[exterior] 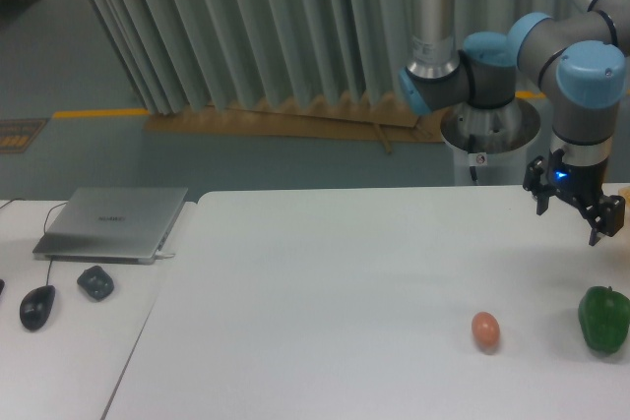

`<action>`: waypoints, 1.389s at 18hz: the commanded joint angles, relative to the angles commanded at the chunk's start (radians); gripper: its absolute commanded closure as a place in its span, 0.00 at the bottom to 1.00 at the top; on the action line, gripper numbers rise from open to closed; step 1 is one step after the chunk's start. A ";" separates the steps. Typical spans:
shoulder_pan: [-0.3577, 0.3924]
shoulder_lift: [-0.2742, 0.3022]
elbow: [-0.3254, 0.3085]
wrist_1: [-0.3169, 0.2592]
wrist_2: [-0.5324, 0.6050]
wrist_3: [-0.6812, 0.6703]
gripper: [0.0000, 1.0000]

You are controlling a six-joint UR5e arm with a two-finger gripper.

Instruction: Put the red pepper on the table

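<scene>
The red pepper is not in view. The white table (pixel 325 302) fills the lower right of the frame. My gripper (pixel 568 221) hangs above the table's far right side, behind and above a green pepper (pixel 603 318). Its two dark fingers are spread apart with nothing between them. It stays well clear of the table top.
A small orange-brown egg (pixel 485 330) lies on the table left of the green pepper. The adjoining white desk on the left holds a closed laptop (pixel 113 223), a black mouse (pixel 37 306) and a small dark object (pixel 95 282). The arm's base (pixel 489 130) stands behind the table.
</scene>
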 joint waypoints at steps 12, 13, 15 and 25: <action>0.163 -0.012 -0.018 -0.032 0.015 0.667 0.00; 0.188 -0.012 -0.024 -0.034 0.014 0.743 0.00; 0.199 -0.012 -0.032 -0.040 0.015 0.805 0.00; 0.283 -0.061 -0.018 -0.035 0.190 1.230 0.00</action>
